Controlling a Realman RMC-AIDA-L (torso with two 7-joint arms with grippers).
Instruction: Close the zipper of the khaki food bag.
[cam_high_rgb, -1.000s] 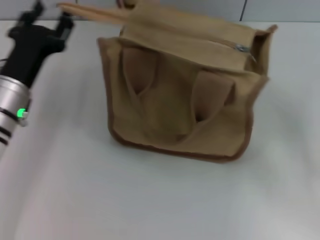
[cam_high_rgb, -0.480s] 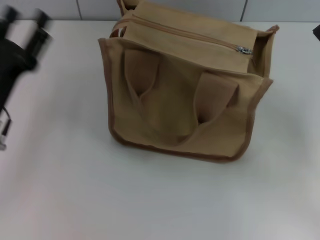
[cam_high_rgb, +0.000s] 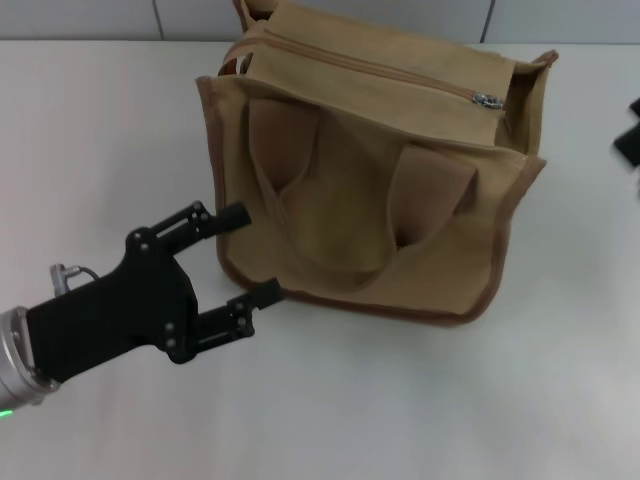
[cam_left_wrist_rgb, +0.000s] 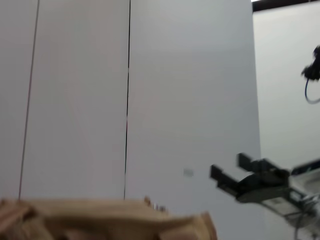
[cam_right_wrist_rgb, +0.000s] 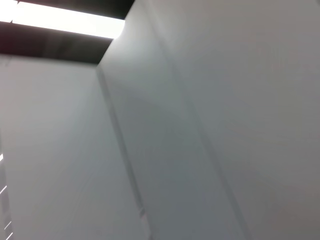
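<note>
The khaki food bag (cam_high_rgb: 360, 200) stands on the white table, one looped handle hanging down the near side. The zipper (cam_high_rgb: 370, 68) runs along the top panel, with its silver slider (cam_high_rgb: 487, 99) at the right end. My left gripper (cam_high_rgb: 255, 252) is open at the bag's lower left corner, with one finger beside the bag's left edge and the other at its bottom piping. My right gripper (cam_high_rgb: 630, 130) shows only as black tips at the right edge, apart from the bag. In the left wrist view it (cam_left_wrist_rgb: 230, 167) hangs open in the air beyond the bag's top (cam_left_wrist_rgb: 100, 220).
The white table (cam_high_rgb: 400, 400) stretches wide in front of the bag and to both sides. A tiled wall (cam_high_rgb: 100, 15) runs behind the table. The right wrist view shows only wall and ceiling.
My left arm has swung from the table's far left down to the bag's near left corner. The bag has settled upright. My right gripper's tips have come in at the right edge.
</note>
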